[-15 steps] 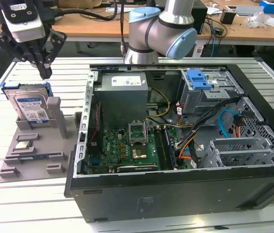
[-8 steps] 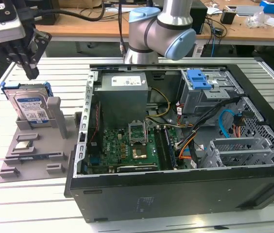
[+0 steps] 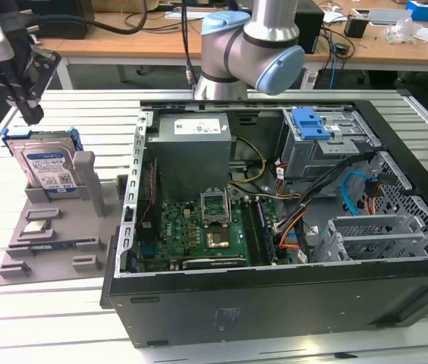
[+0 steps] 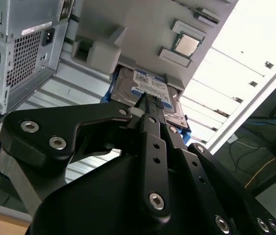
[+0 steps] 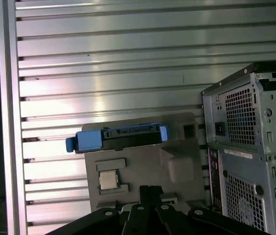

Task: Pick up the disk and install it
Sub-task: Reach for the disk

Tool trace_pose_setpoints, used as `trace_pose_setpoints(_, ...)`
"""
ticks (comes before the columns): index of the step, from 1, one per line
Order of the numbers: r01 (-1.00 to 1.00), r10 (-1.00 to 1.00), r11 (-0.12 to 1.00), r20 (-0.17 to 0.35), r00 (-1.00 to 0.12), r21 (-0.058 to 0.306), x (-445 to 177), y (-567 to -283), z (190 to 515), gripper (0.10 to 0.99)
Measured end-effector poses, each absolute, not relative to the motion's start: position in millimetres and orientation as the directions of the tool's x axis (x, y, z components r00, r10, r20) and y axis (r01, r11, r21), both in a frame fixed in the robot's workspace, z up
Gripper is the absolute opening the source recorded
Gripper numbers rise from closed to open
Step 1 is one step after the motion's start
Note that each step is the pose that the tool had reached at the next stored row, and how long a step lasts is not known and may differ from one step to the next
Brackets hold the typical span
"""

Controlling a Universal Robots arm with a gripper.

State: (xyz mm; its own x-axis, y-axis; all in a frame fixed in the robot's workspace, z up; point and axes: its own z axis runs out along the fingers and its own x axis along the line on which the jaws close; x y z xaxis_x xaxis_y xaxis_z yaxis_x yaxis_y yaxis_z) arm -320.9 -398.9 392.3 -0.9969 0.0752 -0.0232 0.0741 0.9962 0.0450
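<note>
Hovering with its fingers pressed together and nothing between them, my black two-fingered claw (image 3: pixel 30 112) hangs just above the flat rectangular silver metal disk (image 3: pixel 47 163), near but apart from it. The disk stands upright on its edge in a slot of the grey moulded plastic fixture (image 3: pixel 55 235), its white-and-blue label facing out and blue plastic rails along its sides. In the second wrist view the claw (image 4: pixel 150 101) points straight at the disk (image 4: pixel 145 88), whose label lies just past its tip. In the first wrist view I look past the claw (image 5: pixel 150 190) and see the disk (image 5: pixel 121 137) edge-on, its blue rails projecting at both ends. A small square silver processor chip (image 3: pixel 36 225) lies flat in a pocket of the same fixture, lower than the claw and on the disk's label side. The fixture rests on the slatted aluminium table (image 3: pixel 47 334). Well to the side of the claw, the large black open computer case (image 3: pixel 275 311) lies on the table just beside the fixture, with a bare blue plastic bracket (image 3: pixel 309 123) on its grey metal drive cage (image 3: pixel 328 152).
</note>
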Motion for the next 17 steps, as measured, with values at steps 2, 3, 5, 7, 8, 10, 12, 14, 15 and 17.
trace_pose_setpoints(2, 0.074, 0.075, 0.996, -0.023, -0.997, 0.045, -330, -399, 392, 0.106)
trace_pose_setpoints(3, 0.074, 0.075, 0.996, -0.023, -0.997, 0.045, -333, -399, 392, 0.106)
trace_pose_setpoints(5, 0.074, 0.075, 0.996, -0.023, -0.997, 0.045, -342, -399, 392, 0.106)
trace_pose_setpoints(7, 0.074, 0.075, 0.996, -0.023, -0.997, 0.045, -352, -399, 392, 0.106)
trace_pose_setpoints(8, 0.074, 0.075, 0.996, -0.023, -0.997, 0.045, -358, -399, 392, 0.106)
trace_pose_setpoints(10, 0.074, 0.075, 0.996, -0.023, -0.997, 0.045, -371, -399, 392, 0.106)
trace_pose_setpoints(12, 0.074, 0.075, 0.996, -0.023, -0.997, 0.045, -371, -399, 392, 0.106)
trace_pose_setpoints(14, 0.074, 0.075, 0.996, -0.023, -0.997, 0.045, -371, -399, 392, 0.106)
trace_pose_setpoints(15, 0.074, 0.075, 0.996, -0.023, -0.997, 0.045, -371, -399, 392, 0.106)
trace_pose_setpoints(17, 0.074, 0.075, 0.996, -0.023, -0.997, 0.045, -371, -399, 392, 0.106)
